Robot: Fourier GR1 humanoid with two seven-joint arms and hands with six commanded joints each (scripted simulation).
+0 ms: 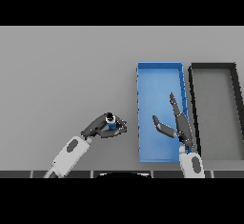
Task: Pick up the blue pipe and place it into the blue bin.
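Left hand [97, 127] fingers clamped on blue pipe [111, 121], left of blue bin [159, 73]. Right hand [177, 123] fingers spread apart over bin, beside black bin [213, 66].

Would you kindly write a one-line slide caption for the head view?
Left hand grips the blue pipe beside the blue bin; open right hand hovers over it.

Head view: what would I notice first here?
Probably the bright blue bin right of the middle, with the right robot hand spread open above it. Just left of it, the left robot hand is curled round a small blue pipe. A black bin sits at far right.
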